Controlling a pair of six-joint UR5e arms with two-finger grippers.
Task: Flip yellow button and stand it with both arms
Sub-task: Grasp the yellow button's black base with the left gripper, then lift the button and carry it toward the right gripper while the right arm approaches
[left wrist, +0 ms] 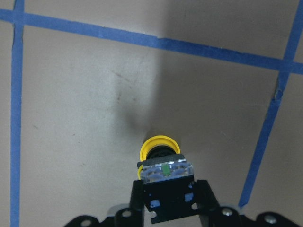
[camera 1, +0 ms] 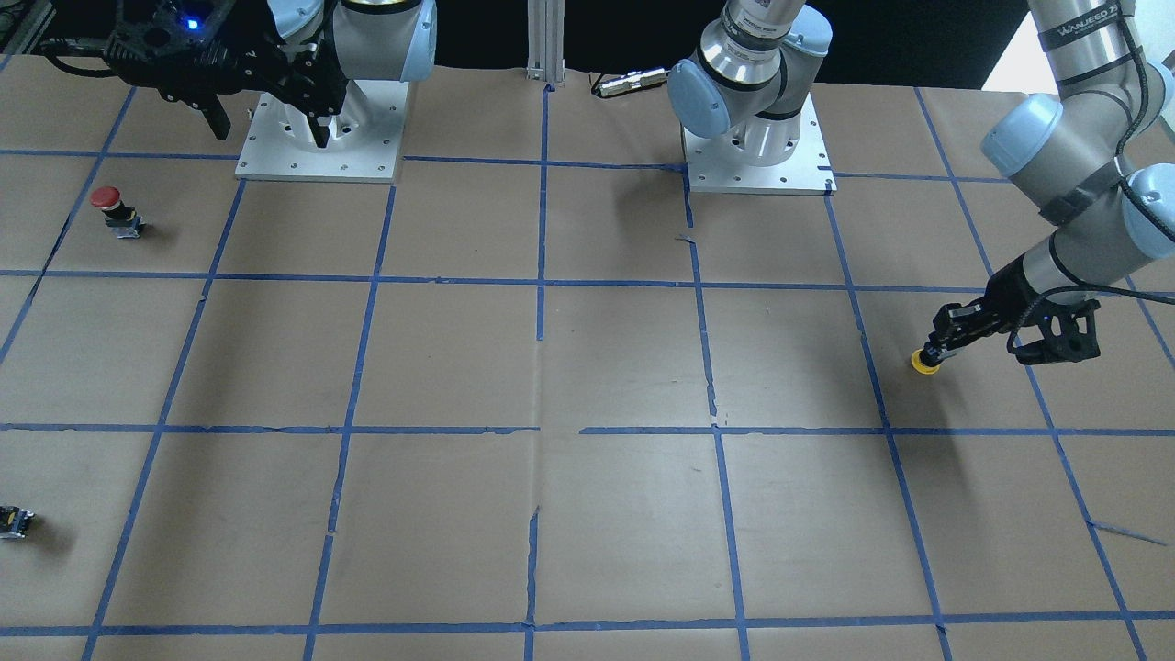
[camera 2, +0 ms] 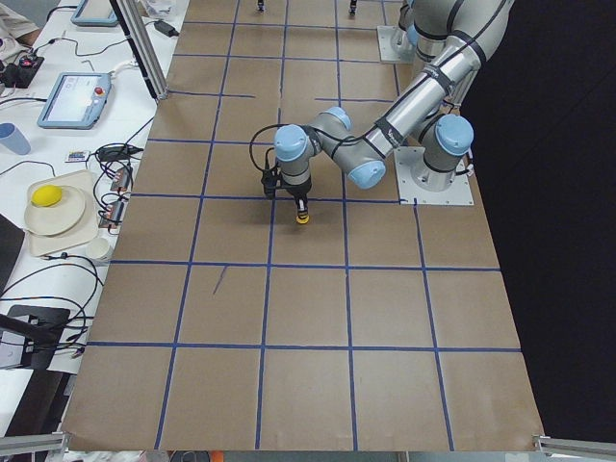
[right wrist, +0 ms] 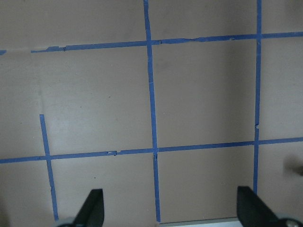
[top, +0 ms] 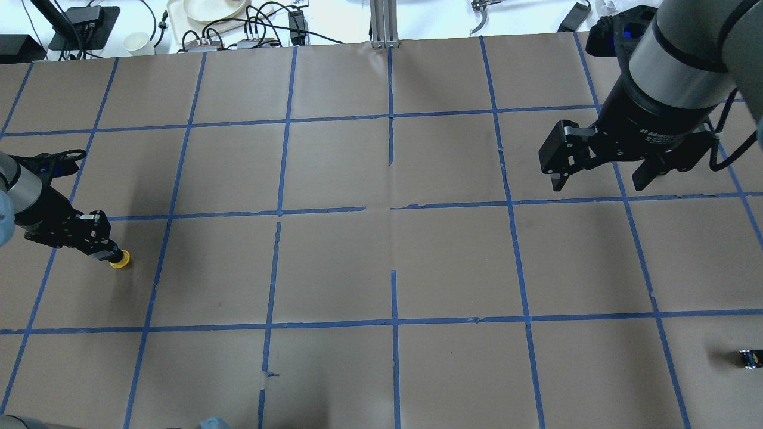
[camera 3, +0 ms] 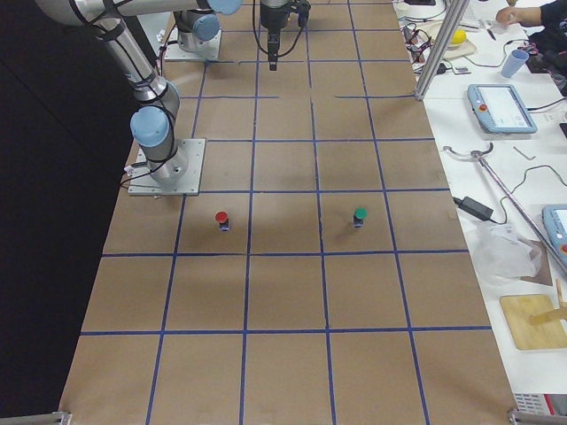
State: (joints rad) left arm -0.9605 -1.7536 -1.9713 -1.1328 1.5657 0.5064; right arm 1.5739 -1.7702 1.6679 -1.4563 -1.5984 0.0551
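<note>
Gripping the yellow button (left wrist: pixel 159 147) by its body in the left pincer (left wrist: pixel 168 196), cap pointing down at the bench (top: pixel 453 256), far left of the overhead frame. Hovering with the right pincer (top: pixel 599 183) spread wide, empty, upper right. Likely mid-flip; next calls for carrying it centreward for a handover.

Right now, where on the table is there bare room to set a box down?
The middle squares of the table are bare, front to back. Crowded: the robot's left end, where the left gripper grips the yellow button, and its right end, by the red button and small dark part.
</note>
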